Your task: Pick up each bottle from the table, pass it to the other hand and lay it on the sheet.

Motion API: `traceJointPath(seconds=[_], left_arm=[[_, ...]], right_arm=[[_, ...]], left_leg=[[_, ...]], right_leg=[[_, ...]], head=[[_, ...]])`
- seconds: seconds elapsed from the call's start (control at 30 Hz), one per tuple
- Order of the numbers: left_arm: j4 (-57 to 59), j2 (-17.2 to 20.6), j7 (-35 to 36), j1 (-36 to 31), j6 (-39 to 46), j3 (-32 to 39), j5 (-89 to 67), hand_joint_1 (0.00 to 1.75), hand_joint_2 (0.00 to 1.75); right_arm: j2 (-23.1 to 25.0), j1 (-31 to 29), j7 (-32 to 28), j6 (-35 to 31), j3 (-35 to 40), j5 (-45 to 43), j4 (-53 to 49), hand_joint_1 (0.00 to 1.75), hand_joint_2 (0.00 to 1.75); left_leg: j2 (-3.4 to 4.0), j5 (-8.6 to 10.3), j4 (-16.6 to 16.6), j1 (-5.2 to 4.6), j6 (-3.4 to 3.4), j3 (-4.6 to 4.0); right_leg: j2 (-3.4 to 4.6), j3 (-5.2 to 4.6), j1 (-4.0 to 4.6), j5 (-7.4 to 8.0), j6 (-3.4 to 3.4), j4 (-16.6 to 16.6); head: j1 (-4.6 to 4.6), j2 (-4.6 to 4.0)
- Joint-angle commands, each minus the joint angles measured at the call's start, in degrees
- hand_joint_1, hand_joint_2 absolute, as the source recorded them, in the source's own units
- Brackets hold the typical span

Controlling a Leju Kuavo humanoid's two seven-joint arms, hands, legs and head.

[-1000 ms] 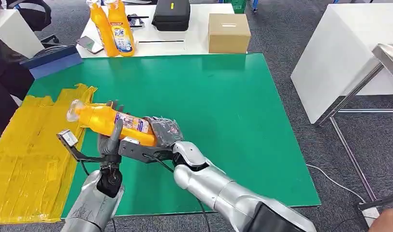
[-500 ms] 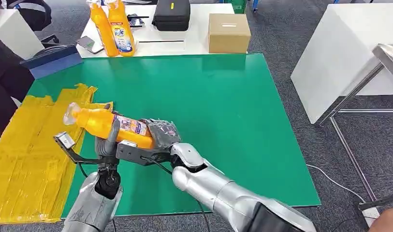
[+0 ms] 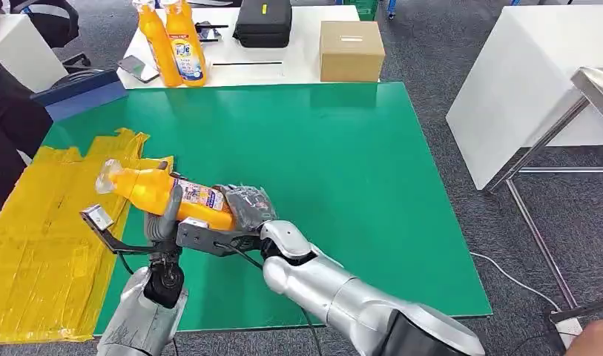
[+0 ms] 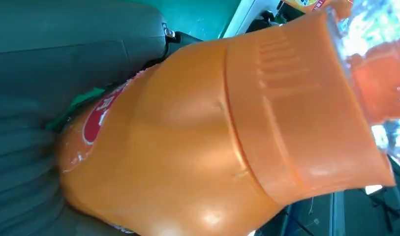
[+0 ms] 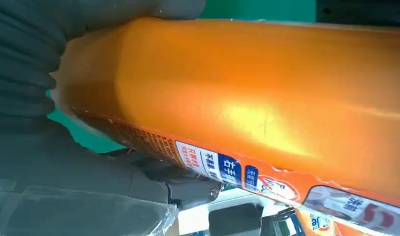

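An orange bottle with a clear cap lies nearly level just above the green table, its cap over the edge of the yellow sheet. My right hand grips its base end. My left hand comes up from below and has fingers wrapped round its middle. In the left wrist view the bottle sits right against the left hand. The right wrist view has its labelled side pressed into the right hand. Two more orange bottles stand on the white table behind.
The white table at the back also carries a black case, a cardboard box and a phone. A blue block lies at the green table's far left corner. Another white table and a metal frame stand to the right.
Both hands and the bottle have shifted slightly left and down, bringing the cap end further over the sheet's edge. Both hands have kept their hold.
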Motion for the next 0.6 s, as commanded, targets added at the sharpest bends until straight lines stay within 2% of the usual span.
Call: traceJointPath(seconds=[0.03,0.17,0.2,0.23,0.27,0.6], left_arm=[[0.5,0.2,0.4,-3.3,0.1,0.0,-0.4,1.75,1.75],[0.4,0.4,0.4,-3.3,0.1,0.1,-0.4,1.75,1.75],[-0.1,0.2,0.4,-3.0,0.2,0.3,-0.4,1.75,1.75],[-0.4,0.2,0.5,-2.9,0.3,0.5,-0.5,1.75,1.75],[-0.7,0.2,0.6,-2.7,0.3,0.7,-0.6,1.75,1.75],[-1.0,0.2,0.7,-2.6,0.3,0.8,-0.7,1.75,1.75]], right_arm=[[-0.4,-0.8,0.0,0.5,4.4,0.1,2.7,1.75,1.75],[-0.4,-0.7,-0.1,0.5,4.4,0.1,2.7,1.73,1.75],[-0.4,-0.7,-0.3,0.2,4.3,0.0,2.6,1.27,1.75],[-0.4,-0.6,-0.5,-0.5,3.8,-0.4,2.4,0.00,1.75],[-0.4,-0.6,-0.2,-0.3,3.3,-1.0,2.6,0.00,0.00],[-0.4,-0.7,-0.6,-0.5,2.9,-1.2,2.9,0.00,0.00]], left_leg=[[-0.10,-0.02,0.0,-0.02,-0.08,0.12],[-0.09,-0.01,0.0,0.02,-0.06,0.05],[-0.11,-0.02,0.0,-0.01,-0.08,0.09],[-0.08,-0.02,0.0,0.00,-0.07,0.10],[-0.08,-0.01,0.0,0.02,-0.06,0.04],[-0.07,0.01,0.0,0.00,-0.05,0.04]], right_leg=[[-0.18,0.17,-0.01,-0.07,-0.07,0.0],[-0.14,0.10,0.03,-0.04,-0.05,0.0],[-0.18,0.14,0.00,-0.06,-0.06,0.0],[-0.15,0.15,0.01,-0.06,-0.06,0.0],[-0.13,0.09,0.03,-0.03,-0.05,0.0],[-0.12,0.08,0.00,-0.02,-0.04,0.0]], head=[[0.00,0.00],[0.00,0.00],[0.00,0.00],[0.00,0.00],[0.00,0.00],[-0.02,0.00]])
